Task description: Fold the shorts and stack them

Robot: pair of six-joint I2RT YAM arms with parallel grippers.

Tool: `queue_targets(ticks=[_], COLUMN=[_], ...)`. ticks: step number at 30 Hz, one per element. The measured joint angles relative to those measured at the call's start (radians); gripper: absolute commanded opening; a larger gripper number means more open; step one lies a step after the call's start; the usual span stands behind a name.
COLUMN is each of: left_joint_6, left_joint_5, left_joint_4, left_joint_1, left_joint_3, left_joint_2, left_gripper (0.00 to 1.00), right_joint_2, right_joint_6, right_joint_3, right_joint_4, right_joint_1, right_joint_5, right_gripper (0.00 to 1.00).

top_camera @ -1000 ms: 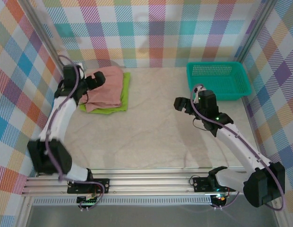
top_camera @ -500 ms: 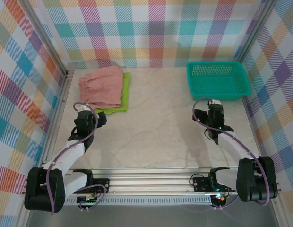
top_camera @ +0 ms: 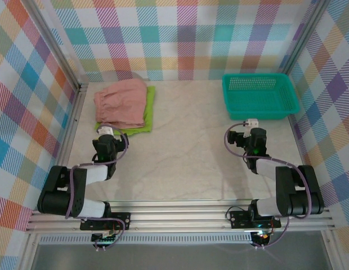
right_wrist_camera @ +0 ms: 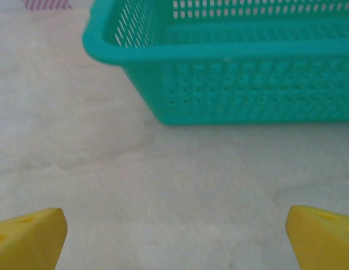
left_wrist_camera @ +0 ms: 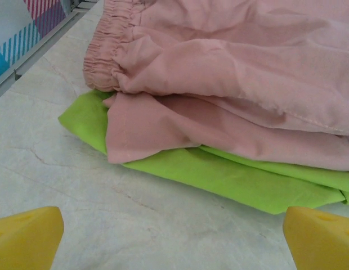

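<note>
Two pairs of soft fabric shorts lie folded in one stack at the far left corner of the pale marbled tabletop (top_camera: 186, 157). The dusty salmon pink pair (left_wrist_camera: 231, 73), with its gathered elastic waist, is on top. The lime green pair (left_wrist_camera: 219, 174) lies beneath, its edges showing along the near and right sides. The left tool (top_camera: 107, 136) sits low, just in front of the stack and apart from it, its yellow fingertips (left_wrist_camera: 25, 236) spread wide with nothing between them. The right tool (top_camera: 246, 135) sits low on the right side, facing the teal plastic mesh basket (right_wrist_camera: 219, 50) at the far right. It is near the basket without touching it, fingertips likewise spread wide and holding nothing.
</note>
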Motion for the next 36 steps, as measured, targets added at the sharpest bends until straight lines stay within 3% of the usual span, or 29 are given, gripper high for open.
queue_targets(ticks=[7,36], left_joint_6=[0.025,0.026], left_joint_5=[0.027,0.064], left_joint_4=[0.082,0.087], left_joint_1=[0.0,0.005], left_joint_3=[0.023,0.048], left_joint_2=[0.14,0.142], left_gripper=[1.0,1.0], right_joint_2=[0.138,0.141], right_joint_6=[-0.011,-0.006], right_joint_3=[-0.027,-0.006], right_joint_4=[0.153,0.162], right_joint_1=[-0.014,-0.04], right_joint_5=[-0.063,-0.101], right_gripper=[0.99,0.99])
